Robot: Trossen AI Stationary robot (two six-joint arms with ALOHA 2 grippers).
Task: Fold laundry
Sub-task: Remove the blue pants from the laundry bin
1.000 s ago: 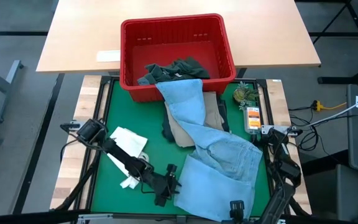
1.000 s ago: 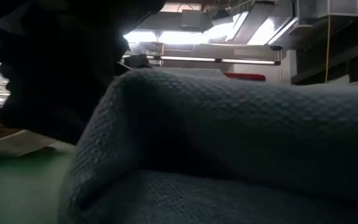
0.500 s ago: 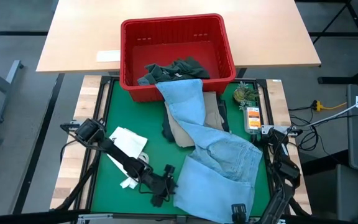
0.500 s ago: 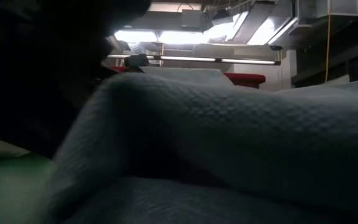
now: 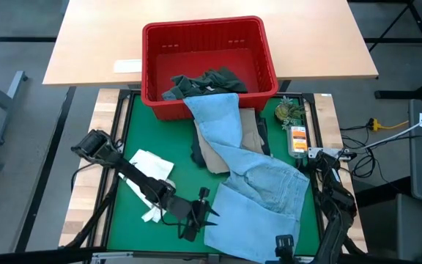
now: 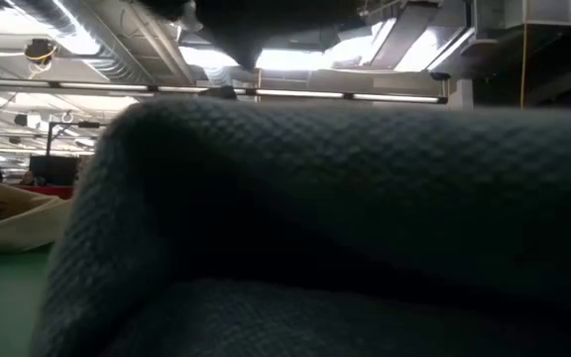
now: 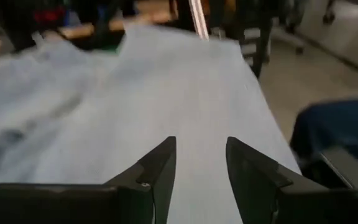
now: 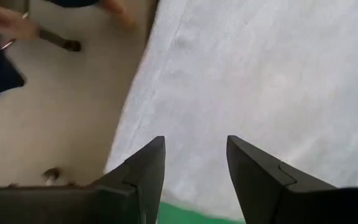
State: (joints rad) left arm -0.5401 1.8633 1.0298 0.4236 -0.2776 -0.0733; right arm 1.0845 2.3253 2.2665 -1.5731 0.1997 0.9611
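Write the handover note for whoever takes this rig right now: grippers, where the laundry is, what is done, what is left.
Left gripper: open, holding nothing, at the near left edge of the light blue garment.
Right gripper: open, over that garment's near edge.
Laundry: the light blue garment is spread on the green mat, one end trailing over the red basket; a beige piece lies under it; a dark green-grey piece sits in the basket.
Done: nothing folded.
Left: fold everything.

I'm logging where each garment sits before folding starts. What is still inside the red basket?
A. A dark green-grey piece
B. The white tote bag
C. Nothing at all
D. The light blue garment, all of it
A: in the high view the dark green-grey piece lies bunched inside the red basket, while the light blue garment hangs out over its front rim and spreads across the green mat.
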